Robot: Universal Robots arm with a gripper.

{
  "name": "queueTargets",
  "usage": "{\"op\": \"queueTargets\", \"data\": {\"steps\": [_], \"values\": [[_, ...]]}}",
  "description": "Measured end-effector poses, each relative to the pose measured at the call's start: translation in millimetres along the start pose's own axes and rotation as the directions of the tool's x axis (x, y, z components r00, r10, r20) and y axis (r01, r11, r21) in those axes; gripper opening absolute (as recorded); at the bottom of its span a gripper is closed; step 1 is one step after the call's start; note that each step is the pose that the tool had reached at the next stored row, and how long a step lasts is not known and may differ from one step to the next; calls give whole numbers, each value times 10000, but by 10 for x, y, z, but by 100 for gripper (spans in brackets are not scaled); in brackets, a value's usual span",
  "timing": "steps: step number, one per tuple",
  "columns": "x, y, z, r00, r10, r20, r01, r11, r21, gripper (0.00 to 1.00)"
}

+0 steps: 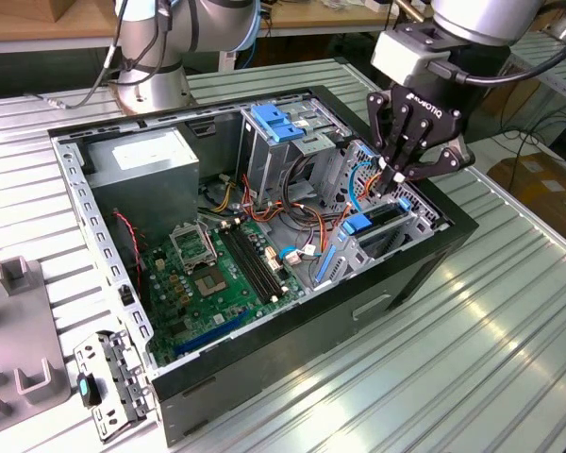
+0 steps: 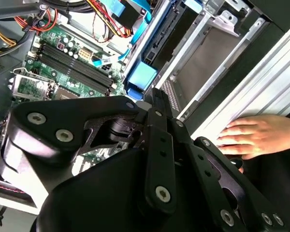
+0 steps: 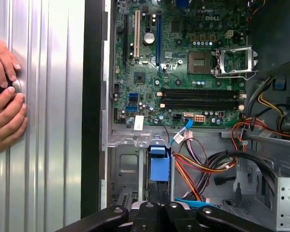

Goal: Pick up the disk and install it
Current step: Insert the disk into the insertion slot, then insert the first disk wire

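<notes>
The claw (image 3: 159,209), fingers drawn together and gripping nothing, hangs just above the disk (image 3: 159,169). The disk stands on edge in the drive cage (image 3: 125,166) at a corner of the open computer case (image 1: 292,344).

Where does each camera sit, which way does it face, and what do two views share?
Exterior view: off the arm, raised, looking down into the open computer case; the arm's wrist and gripper hang over the disk.
First wrist view: on the wrist, facing past the gripper onto the motherboard and disk; a person's hands are on the table.
Second wrist view: on the wrist, looking along the gripper toward the disk; one hand shows.
Shared: both wrist views catch the motherboard, disk and gripper.
</notes>
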State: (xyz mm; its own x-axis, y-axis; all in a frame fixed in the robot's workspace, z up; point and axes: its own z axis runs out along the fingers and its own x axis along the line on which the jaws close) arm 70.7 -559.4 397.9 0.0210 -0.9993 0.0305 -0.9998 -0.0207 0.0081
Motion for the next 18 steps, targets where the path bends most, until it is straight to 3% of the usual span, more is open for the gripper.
{"op": "queueTargets", "data": {"steps": [4,18], "values": [[-3,-1,87,10000,0,18,0,10000,0,11],[-3,-1,91,10000,0,16,0,10000,0,11]]}}
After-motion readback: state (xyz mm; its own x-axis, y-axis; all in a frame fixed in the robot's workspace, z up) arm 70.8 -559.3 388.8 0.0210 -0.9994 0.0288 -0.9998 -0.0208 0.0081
